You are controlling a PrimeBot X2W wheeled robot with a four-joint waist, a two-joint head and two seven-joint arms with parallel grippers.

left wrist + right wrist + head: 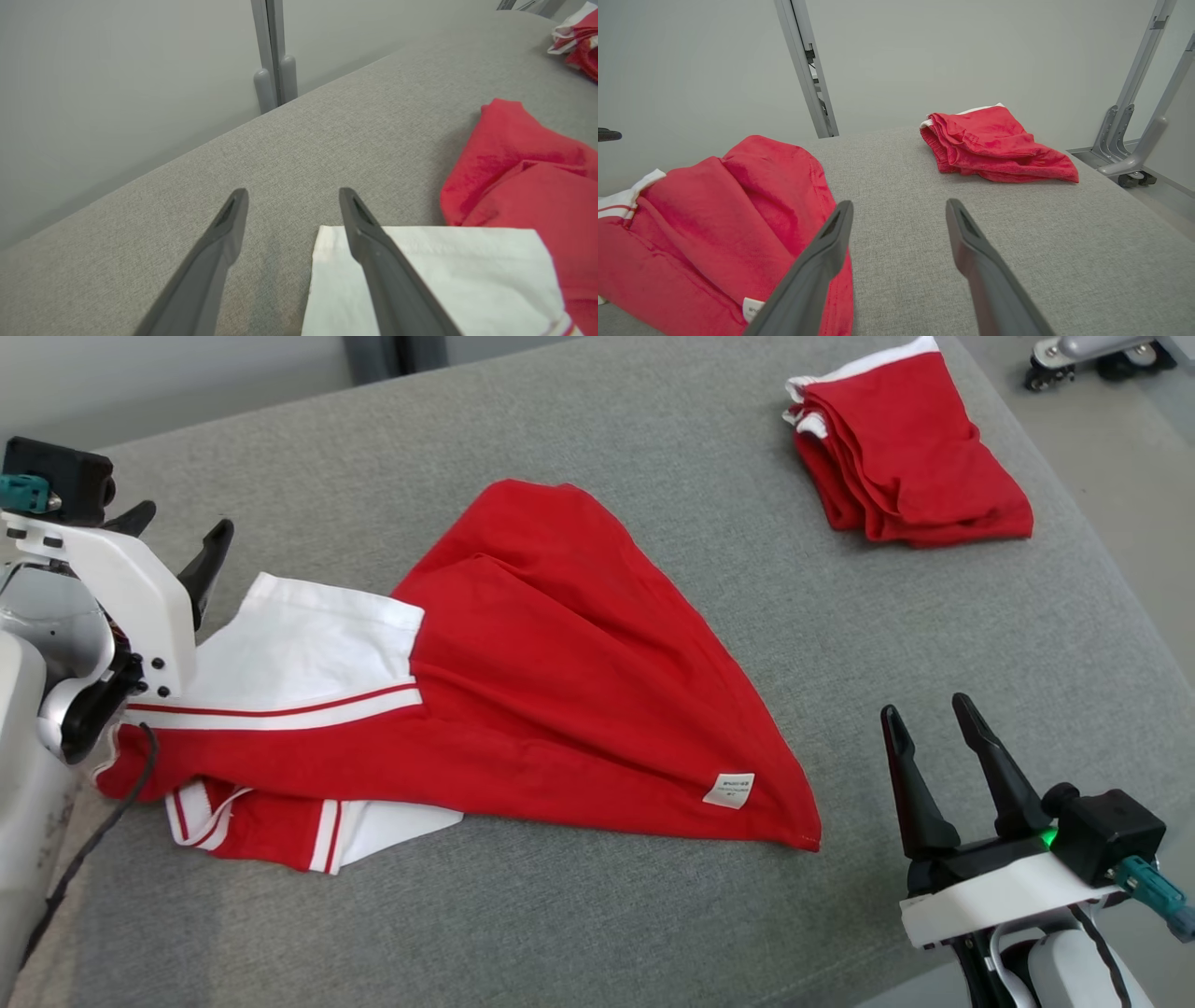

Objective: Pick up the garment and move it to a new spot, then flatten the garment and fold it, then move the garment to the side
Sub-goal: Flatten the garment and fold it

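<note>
A red garment (pixel 560 691) with white sleeves and striped trim lies rumpled across the grey padded table (pixel 653 915); a small white label shows near its lower right hem. It appears as the garment (pixel 523 186) in the left wrist view and the garment (pixel 714 219) in the right wrist view. My left gripper (pixel 182 527) stands open at the far left, by the white sleeve (pixel 444 280), with nothing between its fingers. My right gripper (pixel 924 714) is open at the lower right, a short way right of the hem corner, holding nothing.
A second red garment (pixel 906 453), folded in a loose stack, sits at the table's back right corner. Beyond that corner a wheeled metal frame (pixel 1129 144) stands on the floor. A grey wall with upright posts (pixel 273 51) runs behind the table.
</note>
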